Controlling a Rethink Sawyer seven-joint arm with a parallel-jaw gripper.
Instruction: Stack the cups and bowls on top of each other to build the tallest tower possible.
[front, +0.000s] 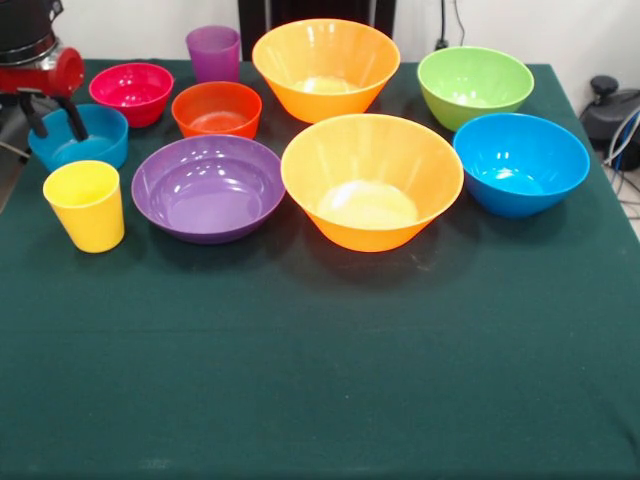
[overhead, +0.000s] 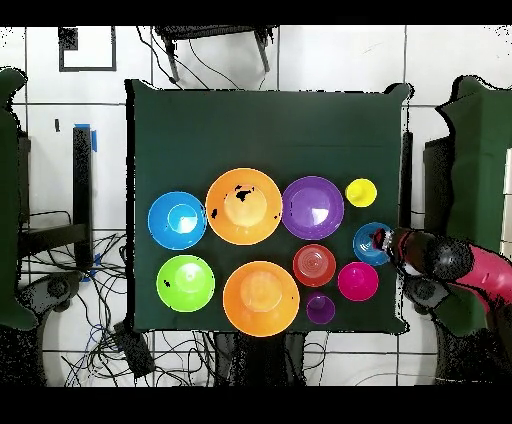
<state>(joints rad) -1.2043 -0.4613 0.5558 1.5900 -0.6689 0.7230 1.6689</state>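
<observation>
My gripper (front: 57, 130) hangs open at the far left, its two black fingers (front: 76, 120) down at the small teal bowl (front: 98, 150), one inside it and one by its left rim. Overhead, the gripper (overhead: 379, 238) sits over the teal bowl (overhead: 365, 250). Around it stand the yellow cup (front: 85, 205), pink-red bowl (front: 131, 92), orange-red bowl (front: 216, 108), purple cup (front: 213, 52) and wide purple bowl (front: 208, 187). Two large orange bowls (front: 372, 180) (front: 325, 68), a green bowl (front: 474, 85) and a blue bowl (front: 520, 163) lie to the right. Each piece stands alone.
The dark green cloth (front: 320, 360) covers the table, and its near half holds nothing. Cables and a black device (front: 605, 100) lie off the right edge. The arm (overhead: 450, 262) reaches in over the table's side edge.
</observation>
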